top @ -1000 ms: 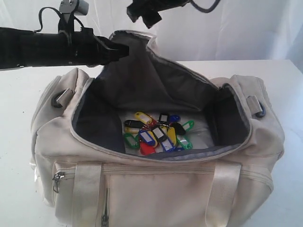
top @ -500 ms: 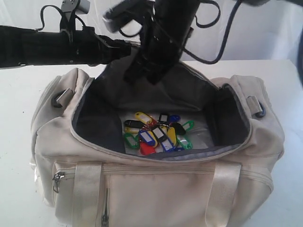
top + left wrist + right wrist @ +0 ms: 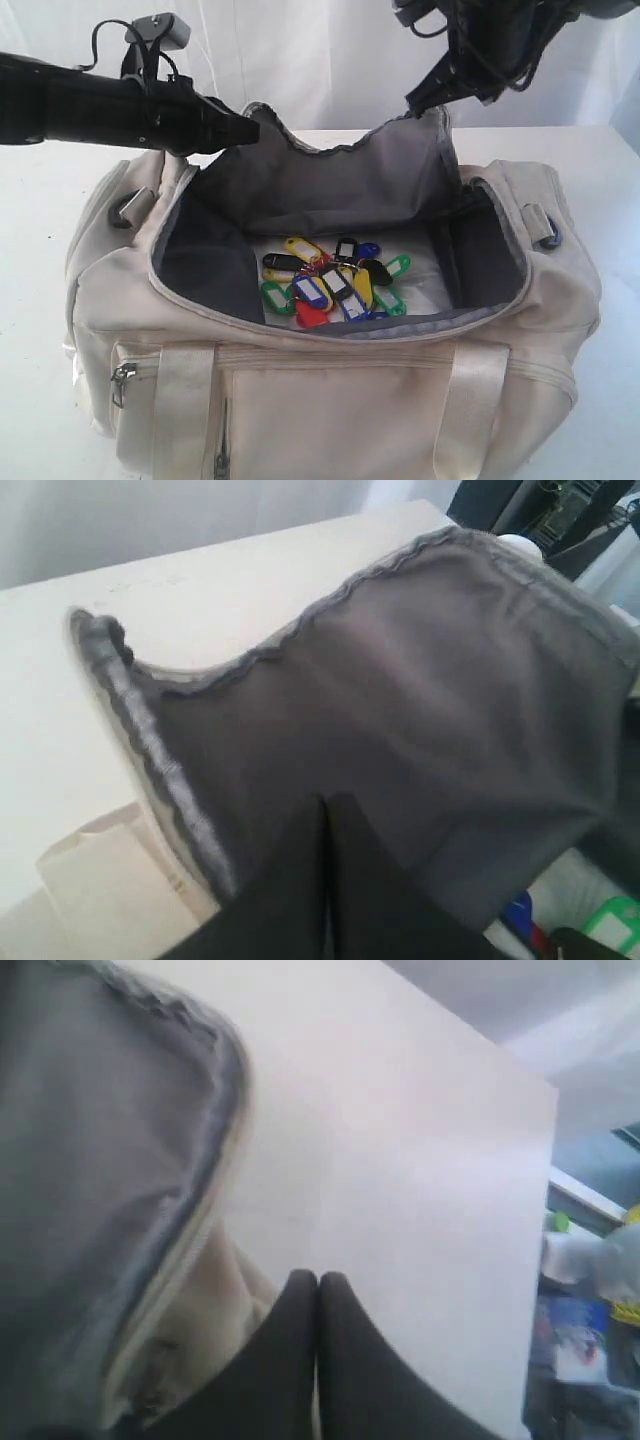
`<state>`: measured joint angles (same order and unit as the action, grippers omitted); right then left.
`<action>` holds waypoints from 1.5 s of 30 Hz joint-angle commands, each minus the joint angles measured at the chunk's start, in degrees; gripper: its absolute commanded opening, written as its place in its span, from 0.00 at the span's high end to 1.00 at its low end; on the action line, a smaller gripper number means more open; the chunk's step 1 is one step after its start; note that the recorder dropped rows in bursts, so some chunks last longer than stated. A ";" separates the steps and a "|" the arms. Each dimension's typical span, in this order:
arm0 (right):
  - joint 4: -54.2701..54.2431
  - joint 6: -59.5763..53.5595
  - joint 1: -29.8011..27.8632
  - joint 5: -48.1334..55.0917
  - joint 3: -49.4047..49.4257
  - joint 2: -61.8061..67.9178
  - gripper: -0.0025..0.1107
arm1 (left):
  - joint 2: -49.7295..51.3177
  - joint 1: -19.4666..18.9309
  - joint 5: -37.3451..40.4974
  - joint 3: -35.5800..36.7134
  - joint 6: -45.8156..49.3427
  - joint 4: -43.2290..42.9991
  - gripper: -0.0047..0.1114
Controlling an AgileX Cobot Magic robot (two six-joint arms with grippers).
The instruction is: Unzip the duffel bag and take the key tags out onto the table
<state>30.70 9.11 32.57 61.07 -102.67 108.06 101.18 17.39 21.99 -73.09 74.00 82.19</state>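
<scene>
In the exterior view the left gripper (image 3: 243, 128) is closed on the left end of the top flap (image 3: 330, 185), holding that edge up. The right gripper (image 3: 422, 100) is closed too, at the flap's right corner. That corner rises to the gripper's tip, so it seems pinched there. Between them the flap is stretched upright and the duffel bag (image 3: 330, 400) gapes open on the table (image 3: 30, 260). The key tags (image 3: 330, 280) lie as a loose bunch on the bag's floor, below both grippers and towards the front wall. The bunch spreads a little more along the bag's length than across it. It sits about midway between the two arms, so neither is clearly nearer. One would likely have to let go of the flap and reach down.

In the left wrist view the left gripper (image 3: 322, 815) shows its fingers pressed together against the flap's grey lining (image 3: 420, 700). A blue and a green tag (image 3: 525, 920) peep out beyond it.

In the right wrist view the right gripper (image 3: 318, 1282) has its fingers touching, with no gap between them. The flap (image 3: 90, 1160) runs right alongside them. Whether any fabric is caught between them cannot be told from this view.
</scene>
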 commanded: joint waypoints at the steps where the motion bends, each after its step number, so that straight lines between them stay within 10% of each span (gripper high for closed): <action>1: -13.27 -11.47 -0.01 -1.61 0.12 -7.65 0.98 | -7.89 -0.18 1.51 -0.21 -1.10 -5.48 0.96; 8: -46.02 -37.53 0.07 8.89 0.12 -17.18 0.98 | -31.14 -3.48 16.48 2.23 -42.67 -55.65 0.96; 12: -57.97 -45.05 0.84 8.89 4.44 -17.70 0.98 | -47.50 -5.55 17.42 14.02 -53.32 -67.63 0.96; 20: -55.11 -45.05 5.12 0.62 14.86 -9.59 0.93 | -66.13 -5.55 5.13 33.45 -58.59 -68.96 0.96; 30: -49.74 -45.05 8.76 0.47 14.86 -0.16 0.32 | -68.14 -5.02 4.60 33.45 -58.83 -68.96 0.96; 45: -47.57 -37.70 8.76 -3.90 14.86 11.73 0.34 | -68.14 -4.03 4.50 33.45 -58.83 -68.96 0.96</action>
<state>-18.25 -31.21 41.35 57.62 -88.71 115.88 33.51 12.99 26.55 -40.00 15.70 12.66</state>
